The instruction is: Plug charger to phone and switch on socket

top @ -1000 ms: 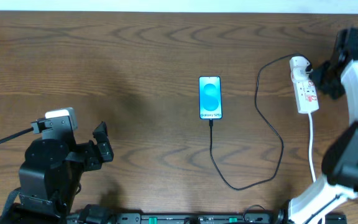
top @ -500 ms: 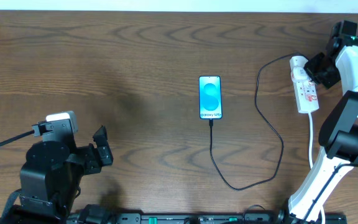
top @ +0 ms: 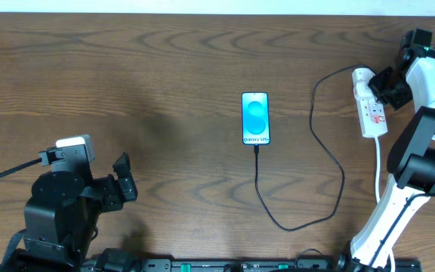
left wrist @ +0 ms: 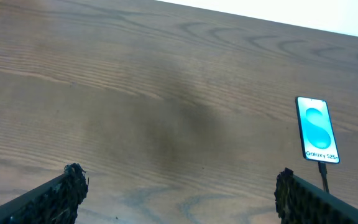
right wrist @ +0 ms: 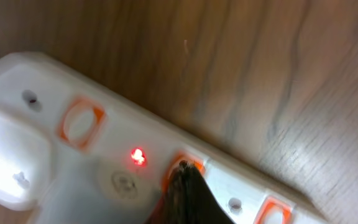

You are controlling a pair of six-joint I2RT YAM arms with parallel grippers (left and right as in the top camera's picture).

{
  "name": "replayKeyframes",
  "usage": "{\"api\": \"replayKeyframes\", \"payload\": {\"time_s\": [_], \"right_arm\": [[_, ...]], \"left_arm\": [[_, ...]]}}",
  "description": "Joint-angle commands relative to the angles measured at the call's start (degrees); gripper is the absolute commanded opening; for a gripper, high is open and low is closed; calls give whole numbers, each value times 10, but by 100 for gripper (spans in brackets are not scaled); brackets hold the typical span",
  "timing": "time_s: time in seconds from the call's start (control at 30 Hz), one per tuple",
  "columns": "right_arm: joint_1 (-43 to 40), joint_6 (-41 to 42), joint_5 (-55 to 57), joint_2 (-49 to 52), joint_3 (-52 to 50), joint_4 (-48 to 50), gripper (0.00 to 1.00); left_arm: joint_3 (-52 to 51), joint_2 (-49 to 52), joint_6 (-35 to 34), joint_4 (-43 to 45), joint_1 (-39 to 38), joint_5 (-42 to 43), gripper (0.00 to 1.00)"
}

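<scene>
The phone (top: 255,118) lies mid-table, screen lit light blue, and also shows in the left wrist view (left wrist: 316,129). The thin black charger cable (top: 331,159) runs from the phone's lower end in a loop to the white socket strip (top: 370,109) at the right. My right gripper (top: 384,83) is shut, its tip (right wrist: 185,180) pressing on an orange switch of the socket (right wrist: 55,130); a red lamp (right wrist: 137,156) glows beside it. My left gripper (left wrist: 179,193) is open and empty at the front left.
The socket's white cord (top: 378,170) runs toward the front edge past the right arm's base. A white charger block (right wrist: 5,155) sits in the strip's end. The left arm's base (top: 55,208) stands at the front left.
The right arm has moved down and reached onto the socket strip, its tip now on a switch. The left arm, phone and cable have not moved.
</scene>
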Motion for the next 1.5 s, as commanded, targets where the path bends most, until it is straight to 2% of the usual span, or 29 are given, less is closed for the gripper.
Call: {"api": "replayKeyframes", "payload": {"time_s": [0.0,0.3,0.5,0.7,1.03,1.17,1.33,1.47], "right_arm": [[25,0,-43,35,7,-3,1],[40,-25,-45,-22,8,6,1],[47,-23,-88,-15,7,13,1],[72,-22,-127,-9,3,13,1],[112,-10,-127,-9,2,-9,1],[116,-9,-85,-9,2,-14,1],[102,-8,44,-9,2,-64,1],[83,-8,69,-14,2,-94,1]], "left_arm": [[5,-4,7,-2,2,-7,98],[5,-5,7,-2,2,-7,98],[5,-13,8,-2,2,-7,98],[5,-47,7,-2,2,-7,98],[5,-120,7,-2,2,-7,98],[5,-135,8,-3,2,-7,98],[5,-139,8,-9,2,-7,98],[5,-139,7,-24,2,-7,98]]}}
